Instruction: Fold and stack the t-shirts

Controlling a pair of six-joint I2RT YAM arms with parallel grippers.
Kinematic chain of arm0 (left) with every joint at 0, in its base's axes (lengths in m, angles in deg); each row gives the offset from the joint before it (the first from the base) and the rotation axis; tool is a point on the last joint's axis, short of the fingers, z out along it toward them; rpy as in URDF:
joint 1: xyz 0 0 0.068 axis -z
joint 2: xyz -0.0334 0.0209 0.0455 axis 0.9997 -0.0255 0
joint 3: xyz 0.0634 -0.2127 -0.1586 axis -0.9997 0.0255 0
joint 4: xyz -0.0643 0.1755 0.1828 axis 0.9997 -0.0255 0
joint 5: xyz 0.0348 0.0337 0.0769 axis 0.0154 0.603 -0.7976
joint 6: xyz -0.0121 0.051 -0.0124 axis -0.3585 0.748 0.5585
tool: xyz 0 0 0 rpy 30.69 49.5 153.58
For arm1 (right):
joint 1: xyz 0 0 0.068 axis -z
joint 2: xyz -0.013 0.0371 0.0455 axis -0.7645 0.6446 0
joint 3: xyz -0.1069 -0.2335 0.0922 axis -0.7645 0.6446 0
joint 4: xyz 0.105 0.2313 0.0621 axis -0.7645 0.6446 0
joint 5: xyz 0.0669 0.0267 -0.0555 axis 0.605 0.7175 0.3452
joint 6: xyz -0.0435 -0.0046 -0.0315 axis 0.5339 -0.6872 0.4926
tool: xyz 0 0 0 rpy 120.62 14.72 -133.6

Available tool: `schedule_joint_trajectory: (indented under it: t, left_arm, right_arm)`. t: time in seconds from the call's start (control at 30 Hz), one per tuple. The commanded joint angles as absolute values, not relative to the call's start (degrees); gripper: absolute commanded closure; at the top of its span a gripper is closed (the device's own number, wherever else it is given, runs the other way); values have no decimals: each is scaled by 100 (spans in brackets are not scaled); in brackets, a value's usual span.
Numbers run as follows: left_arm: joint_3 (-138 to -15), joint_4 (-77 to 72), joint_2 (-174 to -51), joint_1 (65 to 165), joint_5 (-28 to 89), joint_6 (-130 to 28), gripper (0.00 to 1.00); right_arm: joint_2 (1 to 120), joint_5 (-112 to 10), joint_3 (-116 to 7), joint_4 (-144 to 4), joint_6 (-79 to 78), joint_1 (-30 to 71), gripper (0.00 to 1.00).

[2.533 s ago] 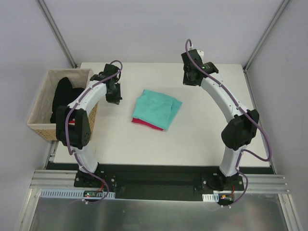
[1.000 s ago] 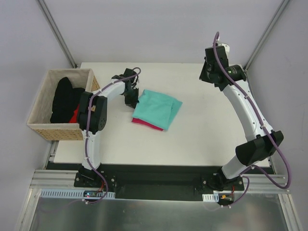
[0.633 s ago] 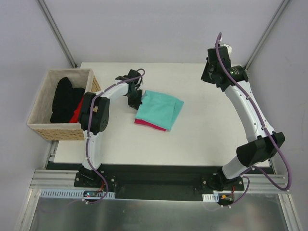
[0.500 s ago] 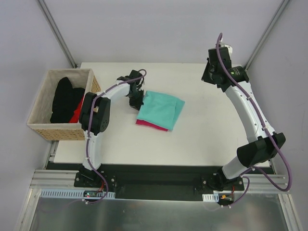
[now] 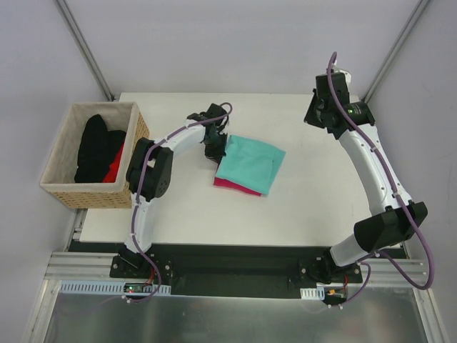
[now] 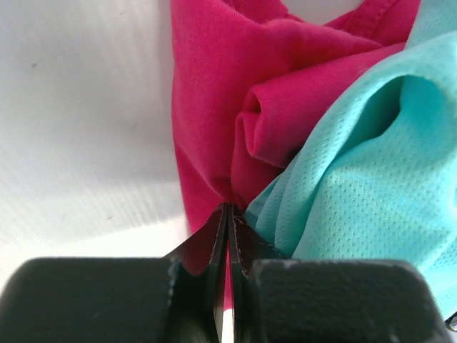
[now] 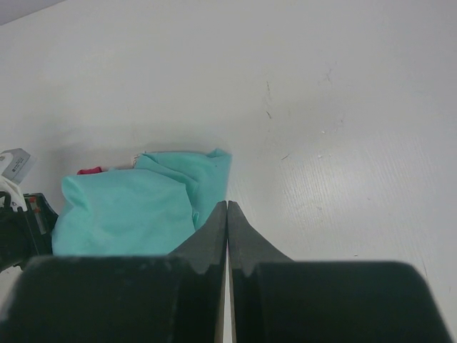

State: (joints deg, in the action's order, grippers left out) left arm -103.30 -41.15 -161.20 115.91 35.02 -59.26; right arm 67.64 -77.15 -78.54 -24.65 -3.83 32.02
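The two shirts lay in one pile near the middle of the table [image 5: 178, 207]. The teal shirt [image 5: 251, 161] was on top and the pink shirt [image 5: 230, 184] under it, with only a pink strip showing at the near edge. Both looked already folded, so I judged the folding and stacking as nearly done, and the step in hand as a small tidying of the pile.

The left gripper [image 6: 227, 211] was fully closed, with its tips low at the left side of the pile and touching the bunched pink cloth where the teal fabric meets it. No cloth was visible between the jaws, so it seemed to push the pile and not to hold it. The right gripper [image 7: 227, 211] was also fully closed and empty. It hung above the bare table, well apart from the pile, on its far right side.

The basket [image 5: 57, 187] with the black garment [image 5: 93, 146] stood at the left of the table, apart from the shirts.

The pink edge at the left was wrinkled and not flat. The next move, in my opinion, called for a gentle press or a short push to square this edge. After that the left arm should lift straight away, so that the tips do not drag the light cloth and open the fold.
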Motion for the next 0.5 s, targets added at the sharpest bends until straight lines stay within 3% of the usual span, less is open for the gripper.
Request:
schedule_joint_trajectory:
  t: [0.0,0.47]
  left_arm:
    - [-10735,-4300,-16235,11745,3528,-5997,100]
    - [-10841,-4441,-16279,12062,3668,-5865,100]
  right_arm:
    - [6445,-7653,-7811,-2635,-371,3272,99]
    - [6454,-7530,-7741,-2705,-494,3325,99]
